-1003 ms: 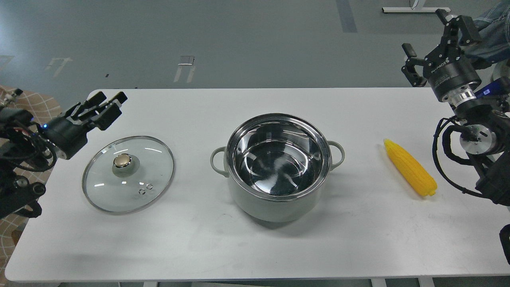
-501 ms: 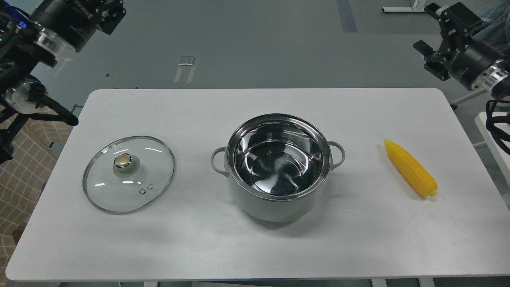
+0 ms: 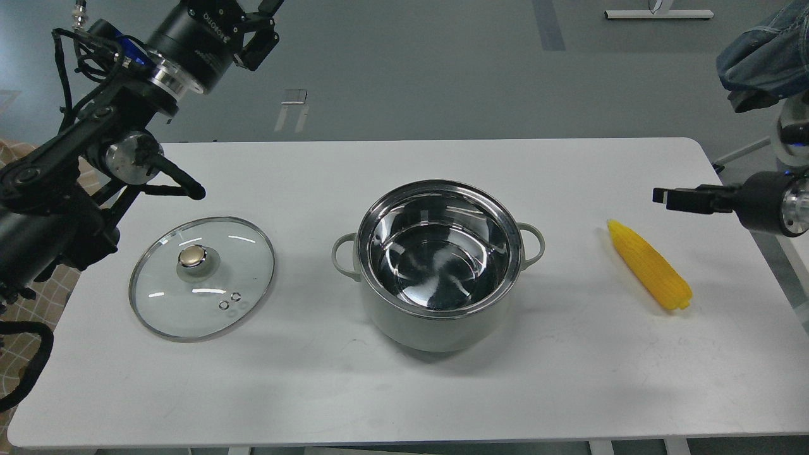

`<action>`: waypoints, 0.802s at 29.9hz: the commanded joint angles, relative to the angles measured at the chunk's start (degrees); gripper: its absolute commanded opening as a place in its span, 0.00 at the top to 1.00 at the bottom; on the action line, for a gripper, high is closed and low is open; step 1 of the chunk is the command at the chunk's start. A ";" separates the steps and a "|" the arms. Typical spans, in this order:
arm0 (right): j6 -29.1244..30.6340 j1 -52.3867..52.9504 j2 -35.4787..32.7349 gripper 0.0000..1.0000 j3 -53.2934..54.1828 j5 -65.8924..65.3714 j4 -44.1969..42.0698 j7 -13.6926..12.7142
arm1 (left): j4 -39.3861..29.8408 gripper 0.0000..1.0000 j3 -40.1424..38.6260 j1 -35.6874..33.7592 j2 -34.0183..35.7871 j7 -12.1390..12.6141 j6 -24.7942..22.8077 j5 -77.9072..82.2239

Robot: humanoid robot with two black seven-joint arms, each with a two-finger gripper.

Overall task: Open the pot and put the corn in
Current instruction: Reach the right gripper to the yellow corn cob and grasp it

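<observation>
Right end effector (image 3: 670, 199): seen edge-on at 3 o'clock, aperture not discernible, nothing held. Left end effector (image 3: 262, 25): raised at 11 o'clock, cropped, aperture not discernible. Corn (image 3: 649, 273): on bench (image 3: 569, 379), 3 o'clock of uncovered pot (image 3: 437, 265). Risk: tapered cob may be rolled aside if gripped off-centre.

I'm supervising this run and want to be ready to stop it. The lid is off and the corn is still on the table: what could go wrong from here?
1. The corn lies near the table's right edge; a glancing touch from the right gripper might roll it off.
2. It lies diagonally, so the jaws may close across it badly and let it slip.
3. The pot has a raised steel rim; a low carry could clip it or its loop handle.
</observation>
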 commanded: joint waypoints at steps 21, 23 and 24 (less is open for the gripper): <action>-2.85 -4.63 11.33 0.32 -6.26 -4.24 -10.41 -0.01 | -0.53 0.03 -0.63 -0.11 0.37 0.10 -0.11 0.04; -2.85 -4.72 11.50 0.56 -6.26 -4.24 -10.86 -0.01 | -0.53 0.03 -0.72 -0.02 0.37 0.10 -0.11 0.04; -2.85 -4.72 11.50 0.65 -6.26 -4.24 -10.77 -0.01 | -0.53 0.03 -0.63 -0.02 0.37 0.10 -0.11 0.04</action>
